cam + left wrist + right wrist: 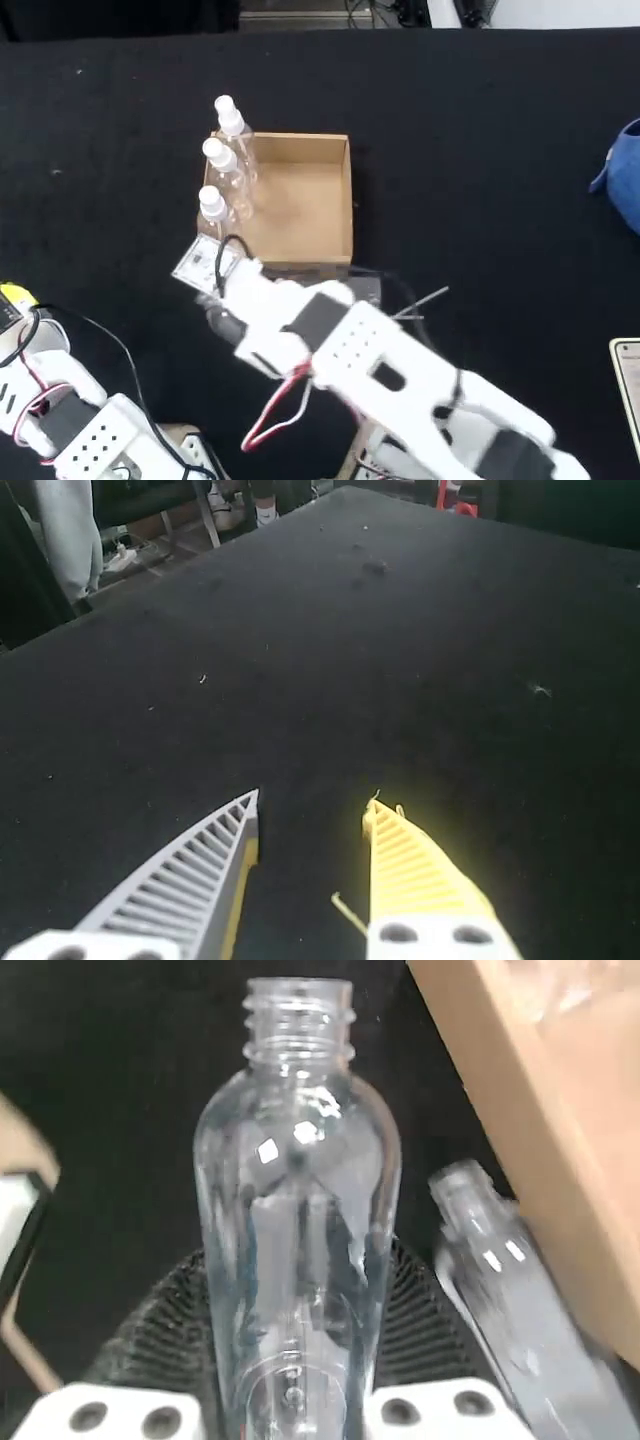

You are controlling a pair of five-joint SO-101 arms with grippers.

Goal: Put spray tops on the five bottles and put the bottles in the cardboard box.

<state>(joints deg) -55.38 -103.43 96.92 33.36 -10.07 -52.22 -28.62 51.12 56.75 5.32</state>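
Note:
My right gripper [295, 1320] is shut on a clear bottle [298, 1190] whose threaded neck is bare. A second clear bottle [505, 1285] lies close beside it, along the outer wall of the cardboard box [530, 1090]. From above, this gripper [215, 285] sits at the near left corner of the box [345, 200]. Three bottles with white spray tops [218, 160] stand in a row along the left side of the box. My left gripper [310, 805] is open over bare black table, at the near left edge [12, 298].
Thin white tubes [428, 297] lie on the cloth right of the right arm. A blue object [625, 185] pokes in at the right edge, with a flat pale item [628, 370] below it. The black table stretches wide to the left and far side.

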